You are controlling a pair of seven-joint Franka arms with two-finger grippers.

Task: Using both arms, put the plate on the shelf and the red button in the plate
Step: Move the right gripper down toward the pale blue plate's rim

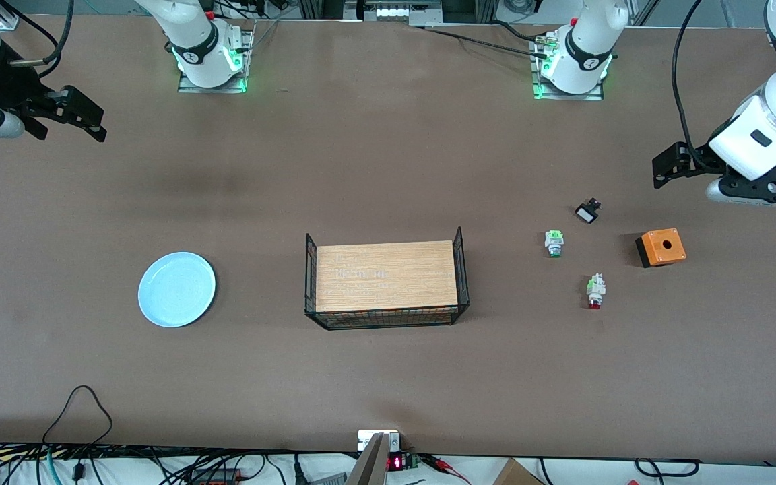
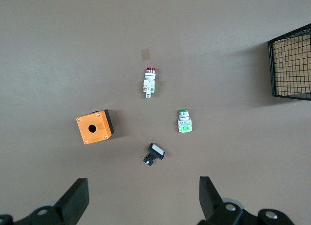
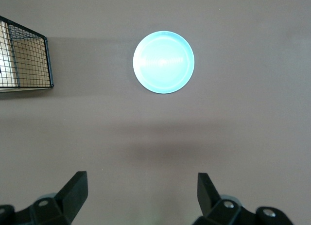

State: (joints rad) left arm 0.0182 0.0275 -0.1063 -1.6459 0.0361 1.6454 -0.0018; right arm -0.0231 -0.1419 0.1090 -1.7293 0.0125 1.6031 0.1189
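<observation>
A: The left gripper [image 1: 664, 172] hangs with fingers spread over the table's left-arm end; the right gripper [image 1: 81, 114], fingers also apart and empty, hangs over the right-arm end.

B: Targets, nearest first?

A: The plate [image 1: 176, 289], flat toward the right arm's end; the red button [image 1: 595, 291], lying on its side; then the green-capped switch [image 1: 554, 242] farther back.

B: I'd grip the button across its white body, and pinch the plate's rim.

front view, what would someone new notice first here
Probably the wire basket with its wooden floor, mid-table, and the pale blue plate lying alone toward the right arm's end. Toward the left arm's end sits a cluster of small parts: the orange box, the red button and a green-capped switch. The left gripper and right gripper hang open above the table, holding nothing.
</observation>
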